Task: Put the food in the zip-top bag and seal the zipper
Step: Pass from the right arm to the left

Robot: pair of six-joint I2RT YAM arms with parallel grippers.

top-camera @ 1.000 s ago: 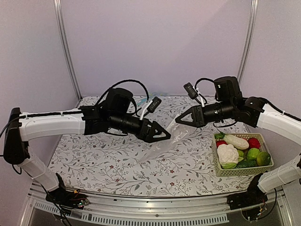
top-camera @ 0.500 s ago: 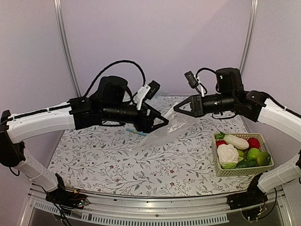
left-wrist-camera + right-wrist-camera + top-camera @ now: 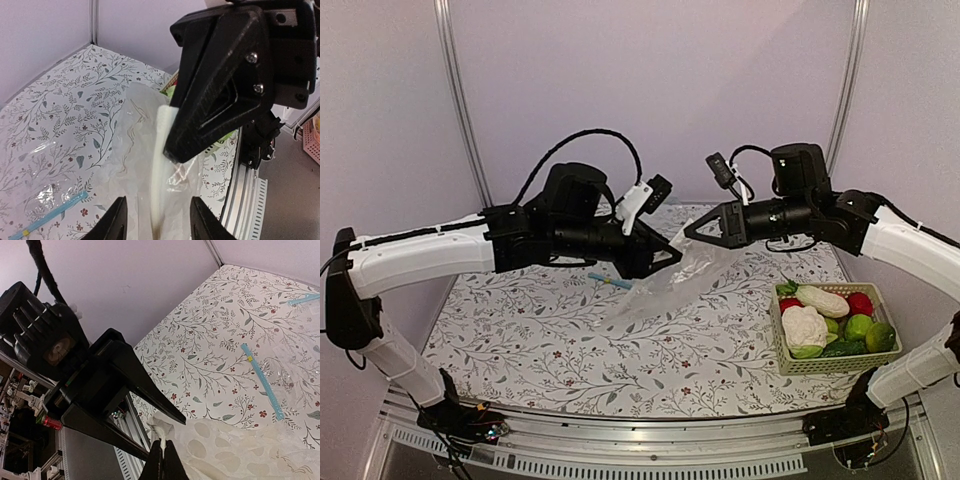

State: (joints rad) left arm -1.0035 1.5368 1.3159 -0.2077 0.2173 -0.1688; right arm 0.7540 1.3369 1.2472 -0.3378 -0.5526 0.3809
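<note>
Zip-top bag (image 3: 665, 285) in right end effector (image 3: 687, 233)

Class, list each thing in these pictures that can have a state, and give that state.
Dotted bag: empty, held up by one edge.
Right pincer: shut on the bag's edge.
Left pincer: open, straddling the bag's edge.
Food: all in the basket.
Spare bag: flat on the table.

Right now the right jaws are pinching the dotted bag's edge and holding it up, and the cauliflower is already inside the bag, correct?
Not quite. The cauliflower is not in the dotted bag; it lies in the basket on the right, as the top external view shows. The right jaws do pinch the bag's edge and hold it up.
</note>
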